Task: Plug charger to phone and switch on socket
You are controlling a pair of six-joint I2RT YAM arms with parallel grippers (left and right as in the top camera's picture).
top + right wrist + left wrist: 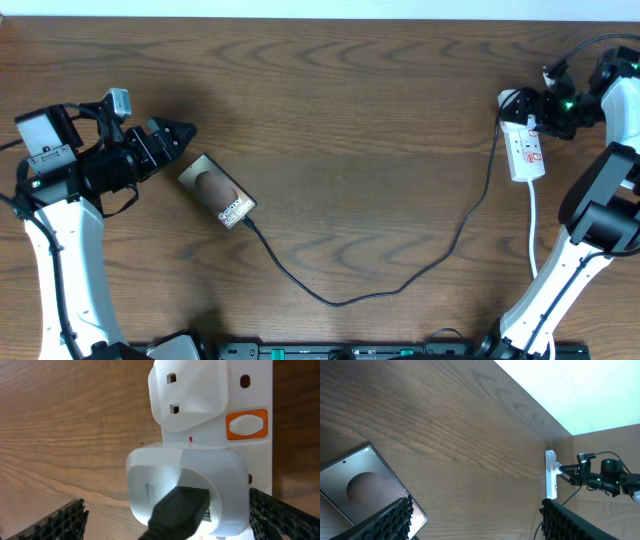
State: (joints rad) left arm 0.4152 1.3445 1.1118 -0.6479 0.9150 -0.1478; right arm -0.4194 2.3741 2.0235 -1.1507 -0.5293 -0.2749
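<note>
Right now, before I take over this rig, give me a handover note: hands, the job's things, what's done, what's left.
Left hand: open, empty, raised well above the table near the phone.
Right hand: open, its fingers on either side of the white adapter that sits in the socket.
Charger: the cable runs from the adapter across the table to the phone's lower end.
Done: the tip appears to be plugged into the phone.
Left: press the orange switch. The pictures don't show whether it is already on.
</note>
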